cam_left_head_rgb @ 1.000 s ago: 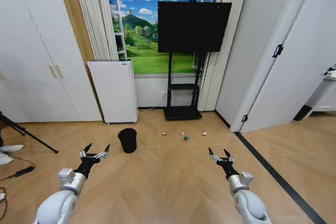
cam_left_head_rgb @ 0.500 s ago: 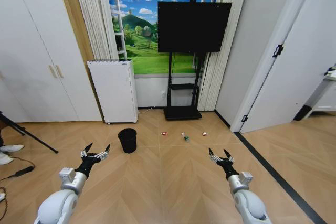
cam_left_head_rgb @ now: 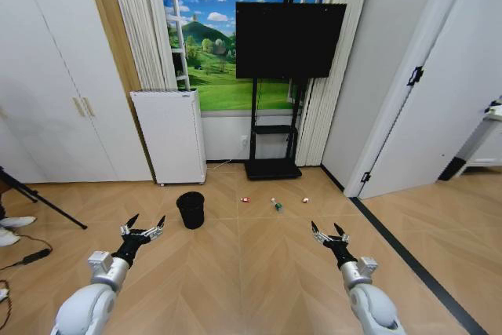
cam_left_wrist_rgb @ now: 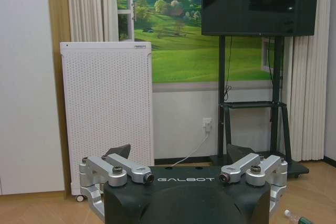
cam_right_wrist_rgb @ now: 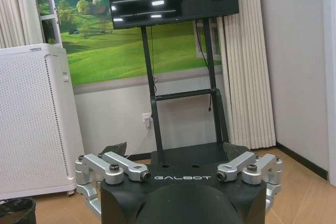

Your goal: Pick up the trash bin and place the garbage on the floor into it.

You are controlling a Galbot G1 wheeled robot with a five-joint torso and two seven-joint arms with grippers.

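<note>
While both arms hang low and forward with nothing in hand, the entry reads as follows. Left end effector [cam_left_head_rgb: 142,227]: fingers spread wide, empty, poised above bare floor [cam_left_head_rgb: 251,272], short of and to the left of the trash bin [cam_left_head_rgb: 190,209]. Right end effector [cam_left_head_rgb: 330,233]: fingers likewise parted, empty, well apart from every item.

Trash bin: small, black, round, upright on the parquet, just in front of the white perforated appliance [cam_left_head_rgb: 169,136] and nearer the left arm than the right. Its rim also shows at the corner of the right wrist view [cam_right_wrist_rgb: 16,209].

Garbage, three pieces in a loose row on the floor to the right of the bin, before the television stand [cam_left_head_rgb: 272,140]: red-and-white wrapper [cam_left_head_rgb: 245,199], nearest the bin; green bottle [cam_left_head_rgb: 276,205], lying flat in the middle; red-and-white scrap [cam_left_head_rgb: 305,199], farthest right. None touches another, and none is in the bin.

Step in hand, as judged: the approach, with pickup of the bin not yet begun. Next move, as judged: the robot needs to close the gap to the bin, bring the left end effector down over the rim with one finger inside and one outside the wall, then close on it.
</note>
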